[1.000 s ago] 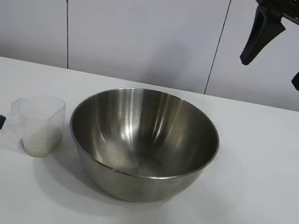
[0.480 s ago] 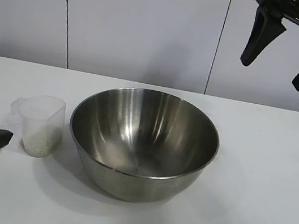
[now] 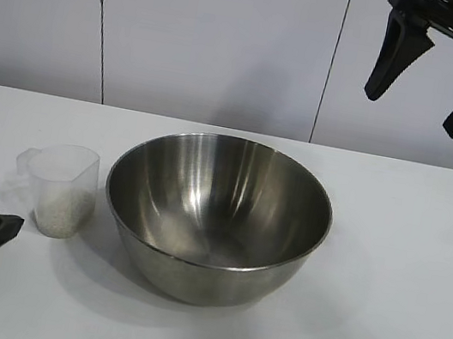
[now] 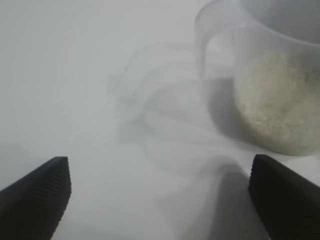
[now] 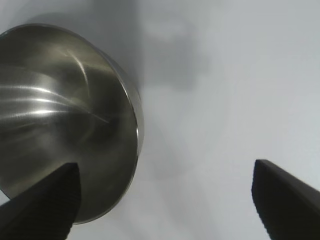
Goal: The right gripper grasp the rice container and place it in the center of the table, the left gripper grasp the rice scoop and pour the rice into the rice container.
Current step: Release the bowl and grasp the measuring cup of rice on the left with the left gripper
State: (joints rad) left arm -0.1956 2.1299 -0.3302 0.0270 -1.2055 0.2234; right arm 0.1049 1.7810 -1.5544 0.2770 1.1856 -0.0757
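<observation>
**Left claw low beside the rice scoop, both claws released**

The left claw (image 4: 160,195) sits low over the tabletop (image 3: 400,277) near the exterior view's left edge, fingers spread wide and gripping nothing. Just beyond it stands the rice scoop (image 3: 61,187), upright, with rice (image 4: 277,102) filling its lower part. The scoop is just beside the rice container (image 3: 216,216), which rests mid-tabletop and looks empty. The right claw (image 3: 437,79) hangs high above the container's right side, also released, well apart from it.
</observation>
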